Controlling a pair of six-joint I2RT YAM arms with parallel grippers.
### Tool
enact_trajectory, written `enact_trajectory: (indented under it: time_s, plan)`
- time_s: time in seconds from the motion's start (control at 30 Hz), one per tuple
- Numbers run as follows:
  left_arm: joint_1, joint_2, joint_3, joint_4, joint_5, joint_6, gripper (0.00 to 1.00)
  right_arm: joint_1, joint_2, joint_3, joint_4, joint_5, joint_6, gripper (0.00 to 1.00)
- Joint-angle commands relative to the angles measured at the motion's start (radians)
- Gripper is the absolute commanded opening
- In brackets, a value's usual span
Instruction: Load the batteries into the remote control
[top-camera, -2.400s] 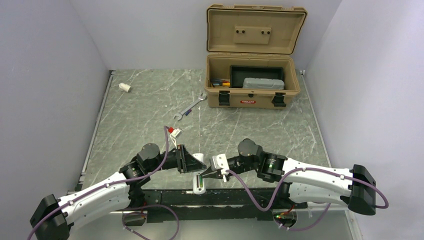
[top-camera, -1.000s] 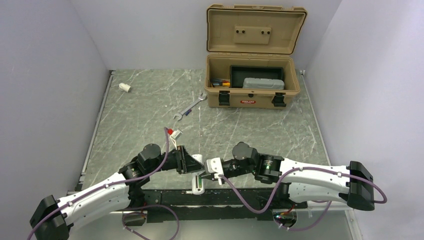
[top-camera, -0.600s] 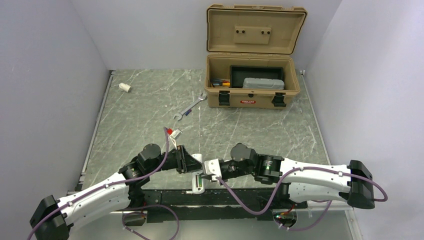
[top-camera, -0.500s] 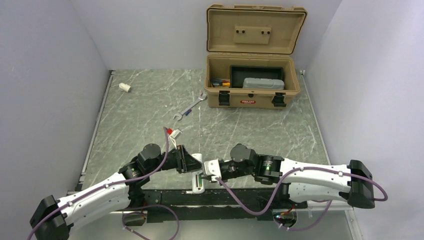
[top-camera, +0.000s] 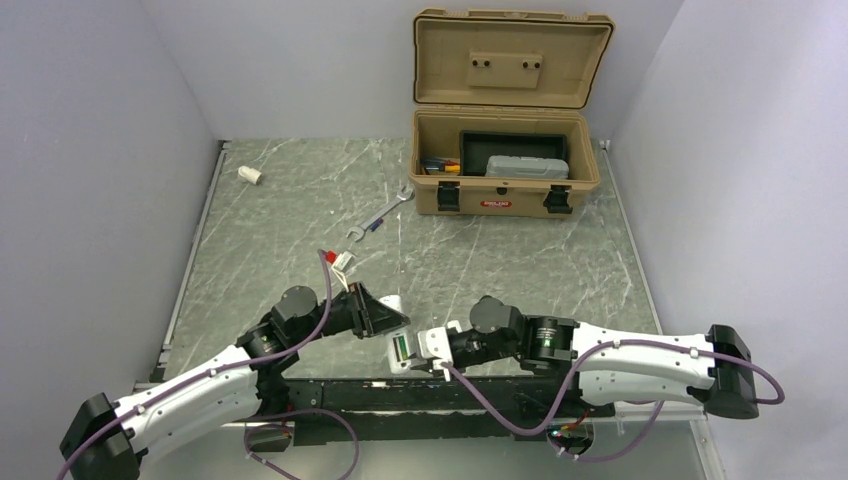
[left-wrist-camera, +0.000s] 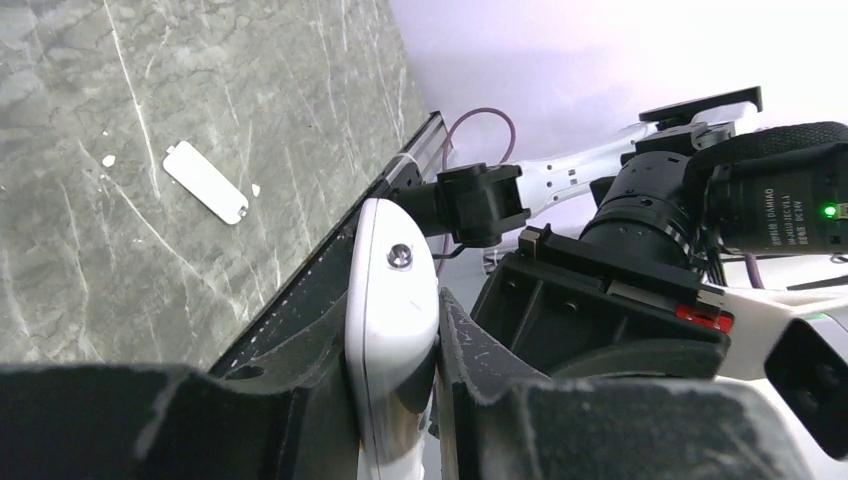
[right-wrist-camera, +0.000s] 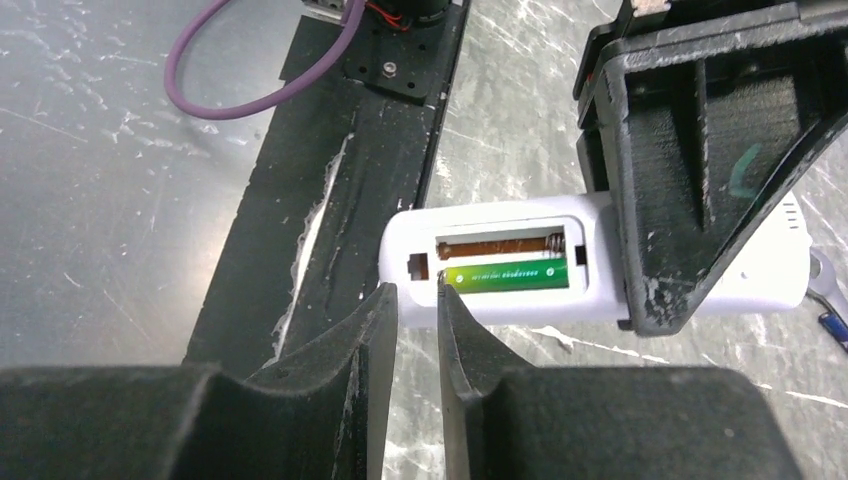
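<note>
One battery seated, one slot bare
Left gripper (left-wrist-camera: 395, 400) is clamping the remote control (right-wrist-camera: 500, 265); right gripper (right-wrist-camera: 413, 330), nearly closed and empty, is hovering just below its lengthwise battery (right-wrist-camera: 505, 274).

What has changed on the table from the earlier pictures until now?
The left pincer, shut on the remote, moved it slightly farther from the near edge. The right pincer backed toward the near edge; its fingers are close together with nothing between them. One battery sits in the compartment; the other slot is empty. The wrench, toolbox and white cylinder stayed put.
</note>
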Motion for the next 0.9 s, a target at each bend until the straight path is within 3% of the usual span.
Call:
enact_trajectory:
  time_s: [0.0,0.17,0.37,0.53,0.63,0.87]
  plan:
    - [-0.001,-0.031,0.041,0.113,0.014,-0.025,0.0,-0.003,-0.057,-0.049,0.001,0.05,0.065,0.24]
    - [-0.002,-0.044,0.049,0.064,-0.004,-0.001,0.0,-0.003,-0.144,-0.12,0.148,0.193,0.231,0.3]
    - [-0.001,-0.062,0.057,0.001,-0.027,0.051,0.0,-0.003,-0.213,-0.183,0.307,0.354,0.53,0.53]
    - [-0.001,-0.076,0.074,-0.067,-0.058,0.094,0.0,-0.004,-0.181,-0.162,0.367,0.509,0.821,0.69]
    - [-0.001,-0.085,0.084,-0.077,-0.059,0.102,0.0,-0.005,-0.118,-0.119,0.347,0.533,0.954,0.71]
    - [-0.001,-0.1,0.086,-0.083,-0.063,0.105,0.0,-0.007,-0.002,-0.065,0.355,0.473,1.025,0.7]
